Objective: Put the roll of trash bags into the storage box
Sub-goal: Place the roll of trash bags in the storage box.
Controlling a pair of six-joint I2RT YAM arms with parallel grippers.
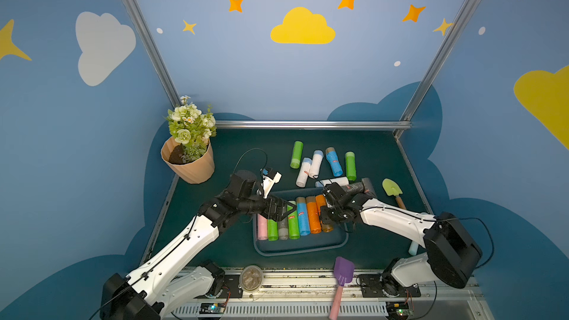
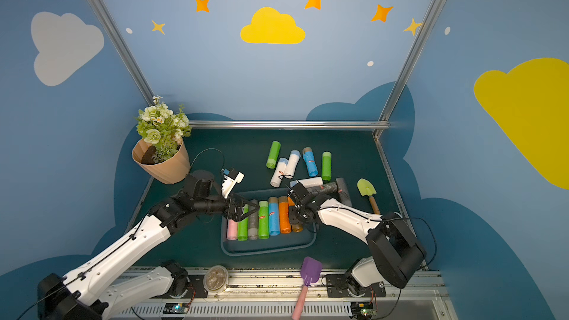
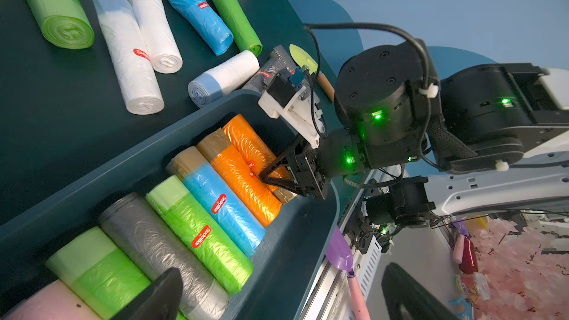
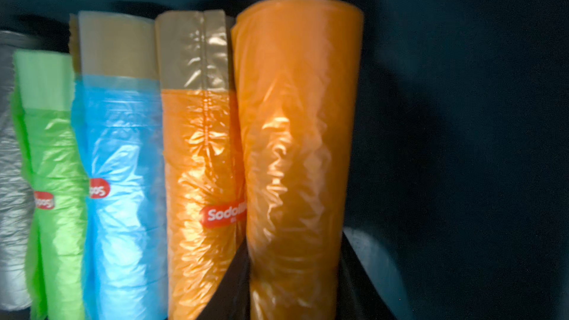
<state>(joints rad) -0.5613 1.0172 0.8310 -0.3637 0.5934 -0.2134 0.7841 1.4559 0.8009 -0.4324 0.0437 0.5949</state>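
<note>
The dark teal storage box (image 1: pixel 301 250) (image 2: pixel 268 250) (image 3: pixel 123 161) lies mid-table with a row of several rolls inside. My right gripper (image 1: pixel 326 215) (image 3: pixel 271 177) (image 4: pixel 294 287) is shut on an orange roll of trash bags (image 1: pixel 320 203) (image 3: pixel 246 140) (image 4: pixel 295 118). It holds the roll low in the box, at the row's right end against another orange roll (image 4: pixel 200 155). My left gripper (image 1: pixel 284 212) (image 2: pixel 246 210) (image 3: pixel 281 293) hangs open over the row's left part, holding nothing. Loose green (image 1: pixel 296 154), white (image 1: pixel 303 172) and blue (image 1: pixel 334 161) rolls lie behind the box.
A tan flower pot (image 1: pixel 188 161) stands at the back left. A green trowel (image 1: pixel 392 190) lies right of the box, past two grey rolls (image 1: pixel 357 186). A purple shovel (image 1: pixel 341 275) and a round jar (image 1: pixel 251 278) sit on the front rail.
</note>
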